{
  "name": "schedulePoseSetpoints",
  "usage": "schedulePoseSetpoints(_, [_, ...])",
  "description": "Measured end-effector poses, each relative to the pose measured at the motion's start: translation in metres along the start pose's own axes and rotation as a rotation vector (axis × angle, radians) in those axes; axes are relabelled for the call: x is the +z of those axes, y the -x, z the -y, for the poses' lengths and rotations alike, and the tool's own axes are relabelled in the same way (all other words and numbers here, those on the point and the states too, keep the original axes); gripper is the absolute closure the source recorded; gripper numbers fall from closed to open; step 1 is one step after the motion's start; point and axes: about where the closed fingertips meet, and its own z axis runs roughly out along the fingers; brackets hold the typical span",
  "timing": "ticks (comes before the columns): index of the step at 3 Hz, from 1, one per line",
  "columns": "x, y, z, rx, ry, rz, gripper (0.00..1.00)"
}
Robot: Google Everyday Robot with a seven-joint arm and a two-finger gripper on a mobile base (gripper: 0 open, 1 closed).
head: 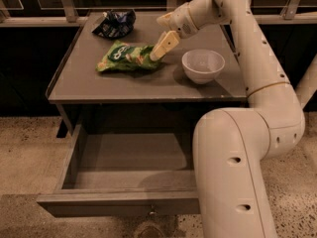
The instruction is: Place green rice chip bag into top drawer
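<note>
The green rice chip bag point(128, 57) lies flat on the grey table top point(99, 86), left of centre. My gripper point(161, 47) hangs over the bag's right end, its cream fingers pointing down and left at it. The top drawer point(124, 180) is pulled wide open below the table and is empty inside; its front panel with a small knob point(151, 213) is at the bottom of the view.
A white bowl point(203, 66) stands on the table right of the gripper. A dark blue-black snack bag point(115, 24) lies at the table's back left. My arm's large white links point(233, 172) cover the right side of the drawer. Speckled floor surrounds the table.
</note>
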Motion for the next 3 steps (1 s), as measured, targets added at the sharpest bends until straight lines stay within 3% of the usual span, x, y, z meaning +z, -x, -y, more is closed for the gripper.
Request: schedulePoseSetpoints(3, [0.037, -0.007, -0.009, 0.036, 0.082, -0.002, 0.00])
